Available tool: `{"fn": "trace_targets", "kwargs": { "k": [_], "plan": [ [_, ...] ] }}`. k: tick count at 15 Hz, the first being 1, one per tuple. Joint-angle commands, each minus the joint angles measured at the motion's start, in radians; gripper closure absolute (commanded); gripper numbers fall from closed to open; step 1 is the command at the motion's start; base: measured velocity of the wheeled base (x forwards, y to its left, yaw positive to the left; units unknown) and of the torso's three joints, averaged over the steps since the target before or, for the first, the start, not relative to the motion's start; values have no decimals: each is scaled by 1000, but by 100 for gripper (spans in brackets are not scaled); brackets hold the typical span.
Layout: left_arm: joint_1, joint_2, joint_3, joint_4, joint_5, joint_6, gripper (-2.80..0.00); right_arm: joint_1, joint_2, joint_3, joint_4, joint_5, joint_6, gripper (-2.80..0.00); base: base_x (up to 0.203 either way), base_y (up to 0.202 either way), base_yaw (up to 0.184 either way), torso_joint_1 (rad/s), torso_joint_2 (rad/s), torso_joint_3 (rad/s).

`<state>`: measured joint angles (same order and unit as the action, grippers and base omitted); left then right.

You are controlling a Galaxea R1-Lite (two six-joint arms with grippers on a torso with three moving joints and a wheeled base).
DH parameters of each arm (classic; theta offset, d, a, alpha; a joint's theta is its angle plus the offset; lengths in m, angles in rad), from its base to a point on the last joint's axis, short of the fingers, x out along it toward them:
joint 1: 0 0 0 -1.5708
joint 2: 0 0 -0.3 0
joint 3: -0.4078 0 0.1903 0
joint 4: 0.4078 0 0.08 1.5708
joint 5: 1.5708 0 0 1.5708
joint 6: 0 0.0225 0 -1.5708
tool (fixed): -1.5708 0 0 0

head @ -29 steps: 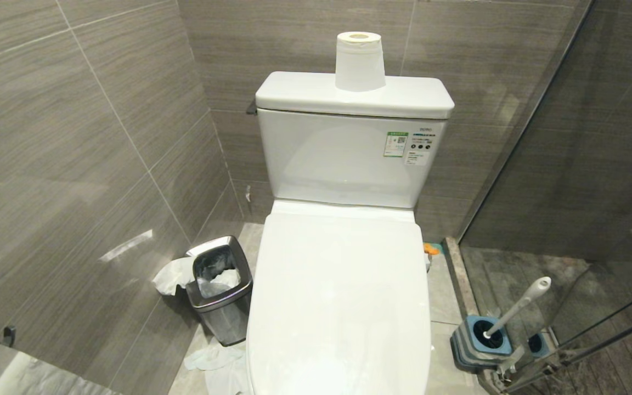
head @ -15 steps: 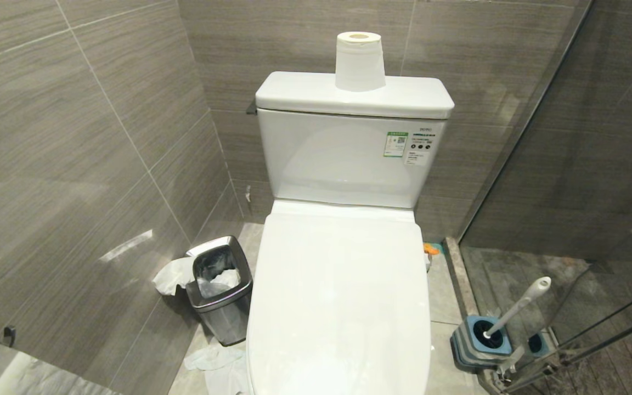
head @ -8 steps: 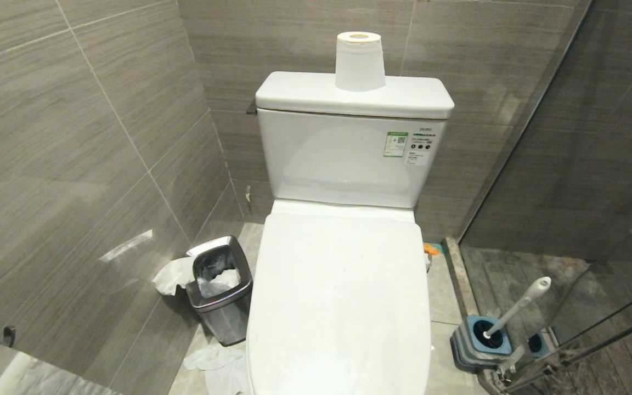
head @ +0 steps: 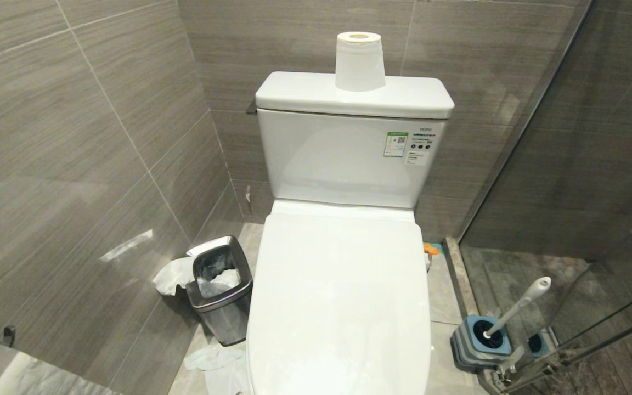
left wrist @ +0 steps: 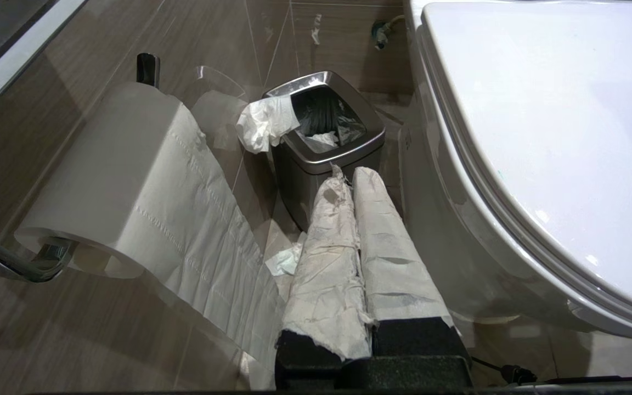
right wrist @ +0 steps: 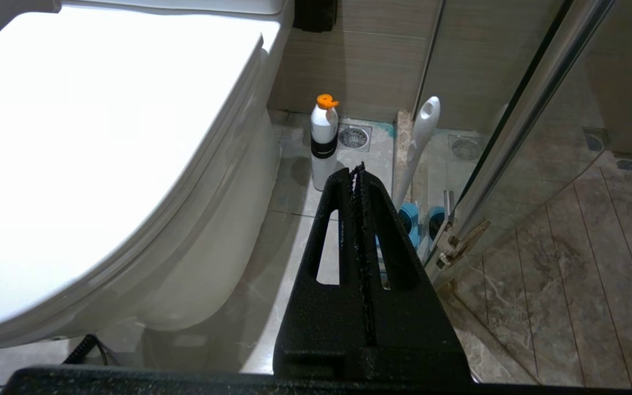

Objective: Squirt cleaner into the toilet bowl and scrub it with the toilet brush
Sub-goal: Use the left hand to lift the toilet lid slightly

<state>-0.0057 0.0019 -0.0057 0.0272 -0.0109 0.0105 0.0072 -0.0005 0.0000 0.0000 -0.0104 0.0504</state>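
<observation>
White lid (head: 343, 296) covers the toilet bowl; both grippers (left wrist: 351, 181) (right wrist: 357, 175) hang low, fingers pressed together. Cleaner bottle (right wrist: 323, 142) and toilet brush (head: 516, 307) stand on the floor right of the toilet; squirting now would likely foul the lid.

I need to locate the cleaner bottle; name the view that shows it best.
The right wrist view: the white cleaner bottle stands whole on the floor beside the toilet. The head view shows only its orange cap behind the seat; the left wrist view shows none of it.

Even, bright overhead light. Glare washes out the closed toilet lid (right wrist: 74, 137) and streaks the wall tiles (head: 124, 246). Shadows are soft, focus sharp.
</observation>
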Motion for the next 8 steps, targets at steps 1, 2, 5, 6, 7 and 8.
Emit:
{"fn": "trace_targets", "kwargs": {
  "k": [1,2,5,6,7,8],
  "plan": [
    [0,0,0,0,0,0,0,0,0,0,0,0,0,0,0,0,0,0,0,0],
    [0,0,1,0,0,0,0,0,0,0,0,0,0,0,0,0,0,0,0,0],
    [0,0,1,0,0,0,0,0,0,0,0,-2,0,0,0,0,0,0,0,0],
    [0,0,0,0,0,0,0,0,0,0,0,-1,0,0,0,0,0,0,0,0],
    [0,0,0,0,0,0,0,0,0,0,0,0,0,0,0,0,0,0,0,0],
    [0,0,0,0,0,0,0,0,0,0,0,0,0,0,0,0,0,0,0,0]
  ]
}}
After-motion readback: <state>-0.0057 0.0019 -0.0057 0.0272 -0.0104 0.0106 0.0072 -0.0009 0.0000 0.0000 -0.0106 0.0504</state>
